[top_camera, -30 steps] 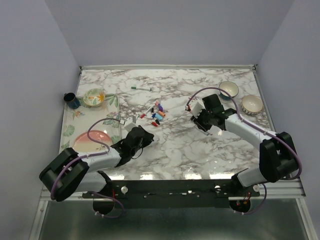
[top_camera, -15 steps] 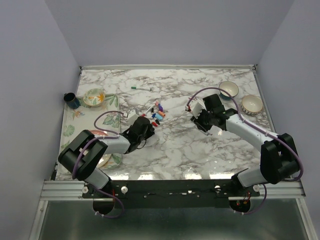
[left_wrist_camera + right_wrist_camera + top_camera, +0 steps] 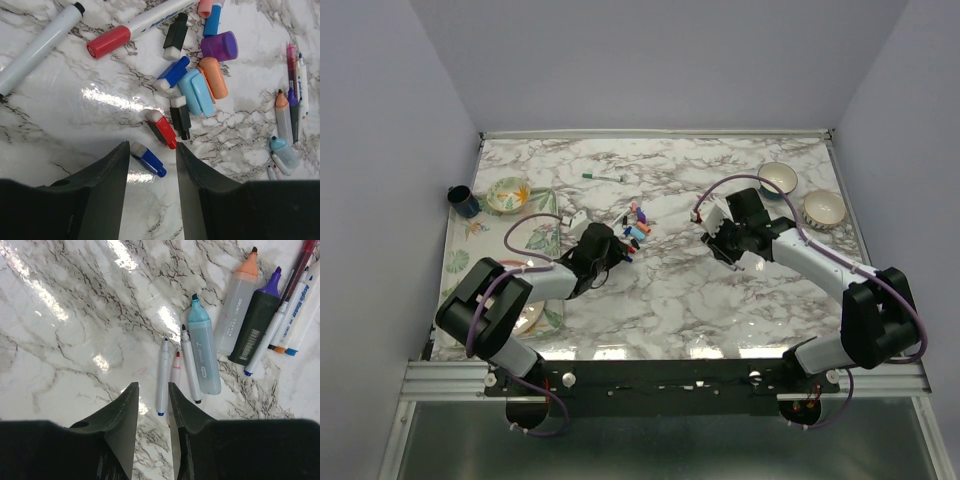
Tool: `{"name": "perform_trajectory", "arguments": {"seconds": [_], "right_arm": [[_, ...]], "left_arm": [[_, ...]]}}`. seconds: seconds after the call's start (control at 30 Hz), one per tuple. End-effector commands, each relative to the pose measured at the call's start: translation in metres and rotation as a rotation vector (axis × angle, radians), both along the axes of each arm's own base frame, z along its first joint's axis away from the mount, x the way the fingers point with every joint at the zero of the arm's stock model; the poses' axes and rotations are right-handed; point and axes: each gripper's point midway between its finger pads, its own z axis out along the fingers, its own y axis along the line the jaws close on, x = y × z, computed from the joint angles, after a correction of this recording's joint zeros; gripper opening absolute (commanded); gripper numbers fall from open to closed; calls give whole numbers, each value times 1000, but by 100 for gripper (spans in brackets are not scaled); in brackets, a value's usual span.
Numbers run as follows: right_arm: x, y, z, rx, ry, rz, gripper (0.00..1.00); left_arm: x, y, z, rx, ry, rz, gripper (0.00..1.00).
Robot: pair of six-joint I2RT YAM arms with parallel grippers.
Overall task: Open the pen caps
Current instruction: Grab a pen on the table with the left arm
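The left gripper [image 3: 152, 146], fingers apart, straddles a blue pen cap [image 3: 152, 162] with a red cap [image 3: 164, 131] at one o'clock; the right gripper [image 3: 151, 387], likewise apart, hangs over thin uncapped pens [image 3: 162, 372].

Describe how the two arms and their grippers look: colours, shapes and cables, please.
Both arms have white links joined by bulky black joints: the left arm and the right arm. A thin purple cable loops along each. The left gripper and the right gripper each have two flat, dark grey fingers tapering towards the tip. No markings are readable.
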Motion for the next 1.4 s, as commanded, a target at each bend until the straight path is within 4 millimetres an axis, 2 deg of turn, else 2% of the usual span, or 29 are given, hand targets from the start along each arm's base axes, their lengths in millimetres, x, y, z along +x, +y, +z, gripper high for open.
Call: {"name": "perform_trajectory", "arguments": {"seconds": [0.0, 0.1, 0.13, 0.2, 0.27, 0.4, 0.5, 0.6, 0.8, 1.0, 1.23, 1.37], "right_arm": [[2, 4, 15, 25, -24, 17, 37], [2, 5, 16, 30, -25, 21, 36], [1, 5, 15, 30, -24, 23, 37], [2, 5, 17, 34, -26, 24, 37], [1, 5, 17, 35, -27, 25, 36], [1, 6, 18, 38, -26, 28, 36], [0, 6, 18, 40, -24, 32, 36], [0, 6, 18, 41, -25, 34, 37], [-1, 7, 17, 42, -19, 38, 36], [-2, 7, 17, 43, -17, 41, 36], [-2, 8, 18, 47, -18, 47, 36], [-2, 7, 19, 48, -20, 46, 36]], "left_arm": [[3, 13, 29, 54, -77, -45, 53], [7, 29, 45, 123, -106, -50, 59], [10, 40, 47, 190, -117, -47, 63], [12, 51, 48, 271, -95, -54, 66], [15, 67, 44, 382, -68, -62, 66], [11, 79, 20, 531, 86, -146, 66], [6, 87, 8, 590, 147, -160, 62], [4, 94, 5, 618, 153, -156, 60], [1, 103, -6, 685, 207, -176, 55], [1, 104, -19, 704, 258, -198, 54], [-2, 101, -25, 684, 288, -219, 36], [-8, 99, -27, 659, 299, -222, 32]]}}
